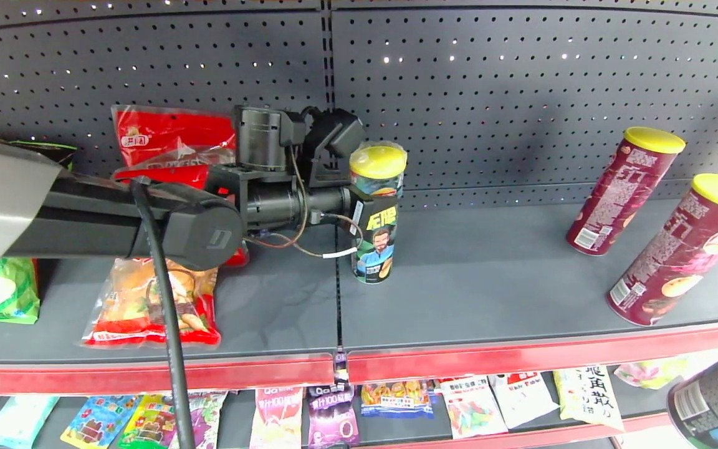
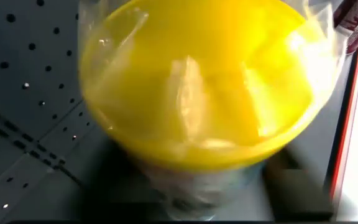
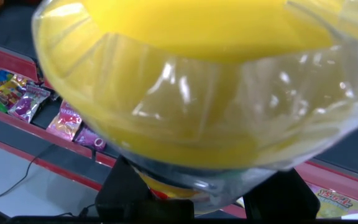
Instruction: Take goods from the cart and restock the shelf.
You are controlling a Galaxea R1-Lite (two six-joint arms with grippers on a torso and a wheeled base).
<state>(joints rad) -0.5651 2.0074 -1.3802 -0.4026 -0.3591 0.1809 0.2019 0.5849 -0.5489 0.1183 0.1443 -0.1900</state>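
A dark chip can with a yellow lid [image 1: 376, 249] stands upright mid-shelf on the grey shelf [image 1: 490, 293]. My left gripper [image 1: 376, 218] is shut around the can's upper half, with the arm coming in from the left. The left wrist view looks down on this can's plastic-wrapped lid [image 2: 210, 81]. A second yellow-lidded can [image 3: 197, 74] sits in my right gripper [image 3: 201, 199], whose dark fingers [image 3: 126, 193] clamp its body. That can [image 1: 717, 399] shows at the bottom right of the head view, below and in front of the shelf edge.
Two maroon cans with yellow lids [image 1: 624, 190] [image 1: 683, 249] stand at the shelf's right end. A red bag [image 1: 172, 146], an orange snack bag [image 1: 153, 305] and a green bag [image 1: 0, 293] fill the left. Open shelf lies between the groups. Packets [image 1: 334, 411] line the lower shelf.
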